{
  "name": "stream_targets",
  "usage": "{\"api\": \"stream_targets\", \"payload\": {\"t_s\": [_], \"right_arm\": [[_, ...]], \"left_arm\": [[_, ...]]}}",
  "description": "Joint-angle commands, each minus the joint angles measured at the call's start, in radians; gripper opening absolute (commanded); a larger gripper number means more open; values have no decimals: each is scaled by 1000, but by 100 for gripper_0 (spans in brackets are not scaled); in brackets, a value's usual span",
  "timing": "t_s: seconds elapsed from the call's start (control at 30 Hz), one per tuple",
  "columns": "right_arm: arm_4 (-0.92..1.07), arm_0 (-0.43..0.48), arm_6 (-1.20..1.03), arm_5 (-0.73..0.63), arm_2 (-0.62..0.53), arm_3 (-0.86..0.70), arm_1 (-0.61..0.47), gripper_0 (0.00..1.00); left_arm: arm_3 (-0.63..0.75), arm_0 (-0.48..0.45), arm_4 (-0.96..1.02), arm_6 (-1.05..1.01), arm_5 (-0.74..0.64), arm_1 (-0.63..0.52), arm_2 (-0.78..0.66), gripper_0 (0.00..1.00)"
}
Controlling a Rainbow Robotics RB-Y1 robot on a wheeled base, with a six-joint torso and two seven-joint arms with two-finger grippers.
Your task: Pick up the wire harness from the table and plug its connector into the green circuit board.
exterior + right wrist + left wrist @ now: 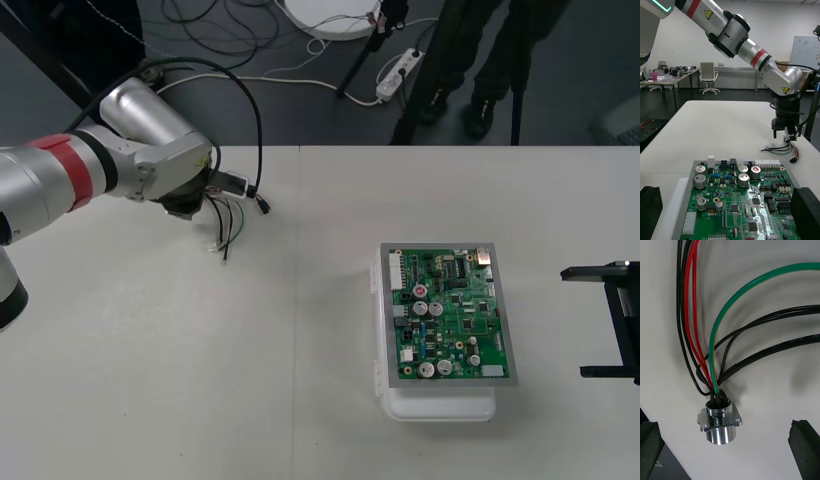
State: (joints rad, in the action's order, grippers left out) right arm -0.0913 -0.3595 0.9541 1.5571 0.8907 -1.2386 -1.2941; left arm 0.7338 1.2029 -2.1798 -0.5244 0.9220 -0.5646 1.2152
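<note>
Harness (232, 222), left gripper (187, 208) near table (150, 380) edge

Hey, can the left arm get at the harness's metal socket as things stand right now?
Probably yes. The left end effector hangs open directly over the harness, and the socket lies on the table between its spread fingers, with nothing in between.

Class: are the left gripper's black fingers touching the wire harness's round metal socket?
Apart. In the left wrist view the black fingers stand wide either side of the round metal socket, with pale table showing between.
</note>
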Motion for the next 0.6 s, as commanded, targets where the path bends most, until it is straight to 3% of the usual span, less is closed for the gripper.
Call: {"api": "stream_targets", "payload": {"t_s": [0.03, 0.6], "right_arm": [[-8, -32, 46, 14, 11, 14, 10, 100], [-10, -32, 45, 14, 13, 13, 15, 100]], "left_arm": [[-42, 63, -14, -20, -89, 40, 56, 100], [-185, 63, -9, -25, -186, 112, 95, 100]]}}
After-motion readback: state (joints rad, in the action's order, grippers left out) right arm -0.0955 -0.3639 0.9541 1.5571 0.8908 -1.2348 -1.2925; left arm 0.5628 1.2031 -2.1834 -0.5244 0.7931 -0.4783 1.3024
